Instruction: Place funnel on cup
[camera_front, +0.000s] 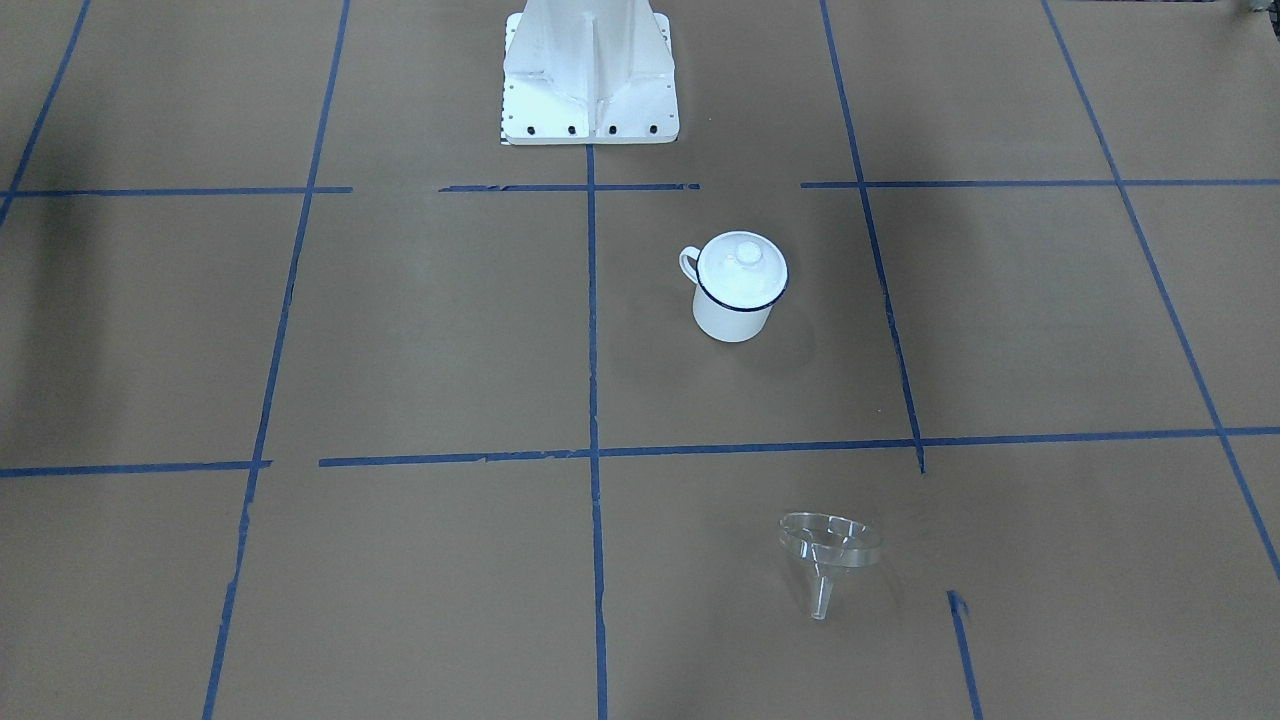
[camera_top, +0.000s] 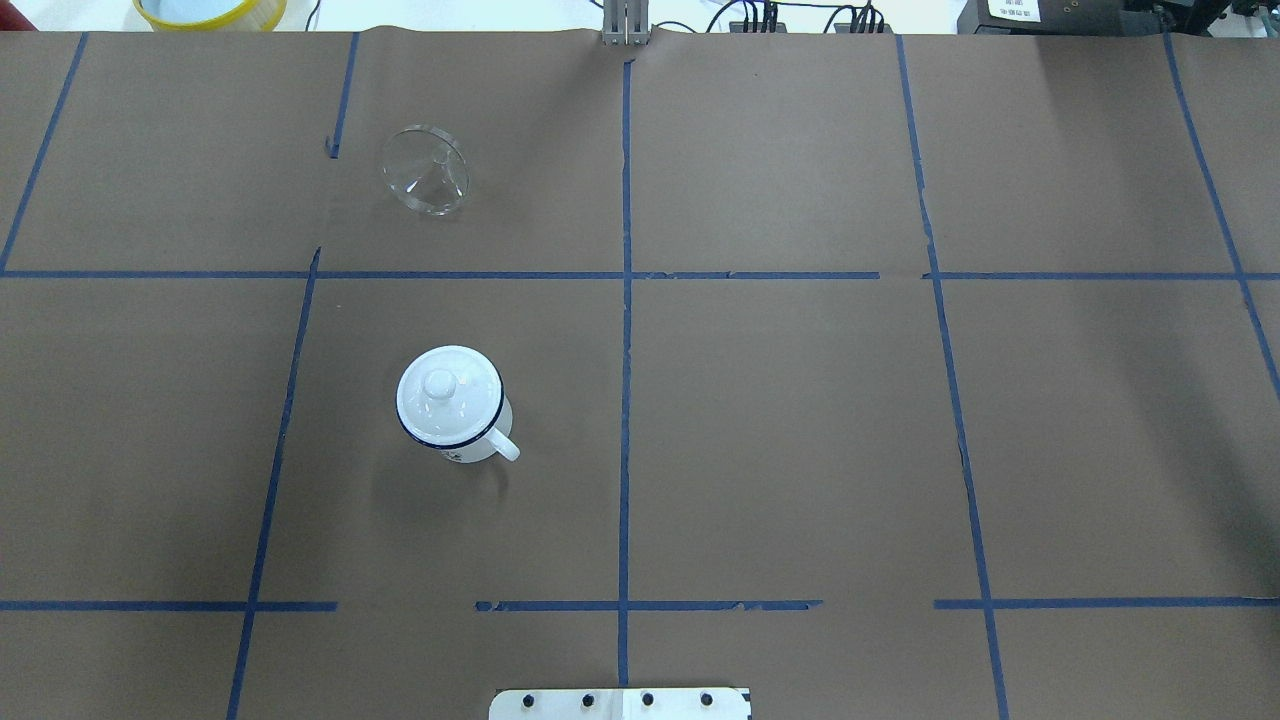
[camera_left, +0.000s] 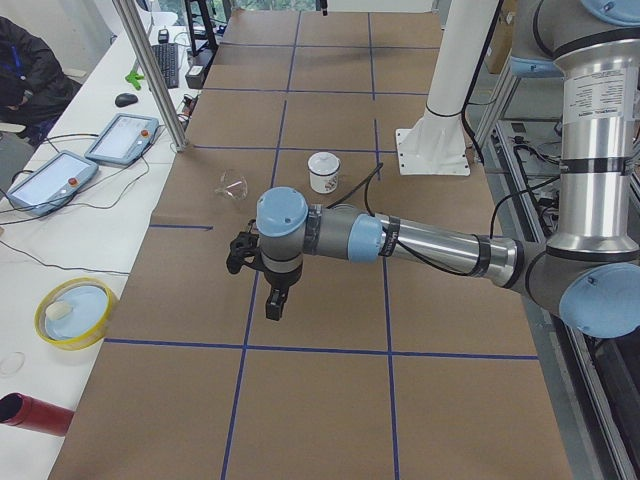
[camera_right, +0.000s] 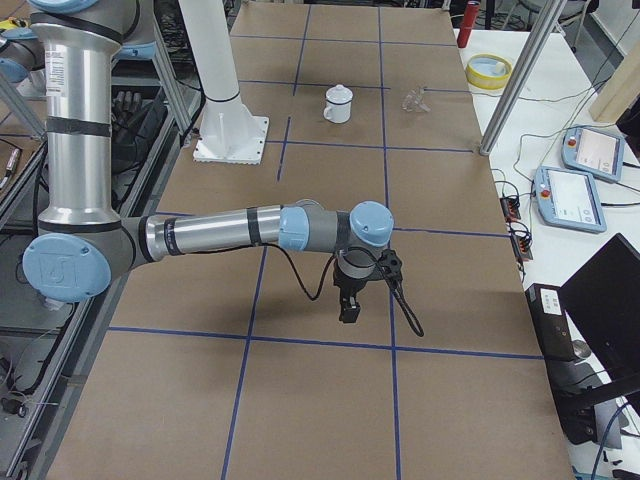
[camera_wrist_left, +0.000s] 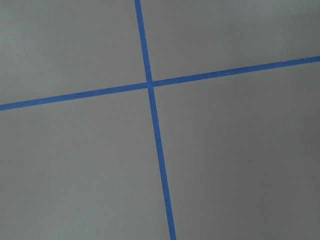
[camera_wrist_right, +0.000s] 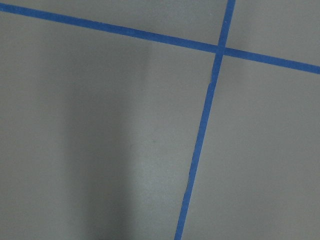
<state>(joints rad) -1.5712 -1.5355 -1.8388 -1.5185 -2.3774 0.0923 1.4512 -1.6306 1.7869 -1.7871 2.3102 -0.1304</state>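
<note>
The cup (camera_front: 733, 312) is a white enamel mug with a dark blue rim, standing upright with a round white knobbed lid (camera_front: 742, 268) on top. It also shows in the overhead view (camera_top: 482, 446). The clear funnel (camera_front: 828, 545) lies on its side on the brown paper, well apart from the cup and farther from the robot; in the overhead view it (camera_top: 425, 170) is at the upper left. My left gripper (camera_left: 272, 308) shows only in the exterior left view, far from both. My right gripper (camera_right: 347, 312) shows in the exterior right view and, just barely, at the top edge of the exterior left view. I cannot tell whether either is open or shut.
The white robot base (camera_front: 590, 80) stands at the table's robot side. Beyond the far edge are a yellow bowl (camera_left: 75, 312), a red cylinder (camera_left: 35, 415), two teach pendants (camera_left: 122, 135) and a metal pole (camera_left: 155, 75). Blue tape lines grid the paper.
</note>
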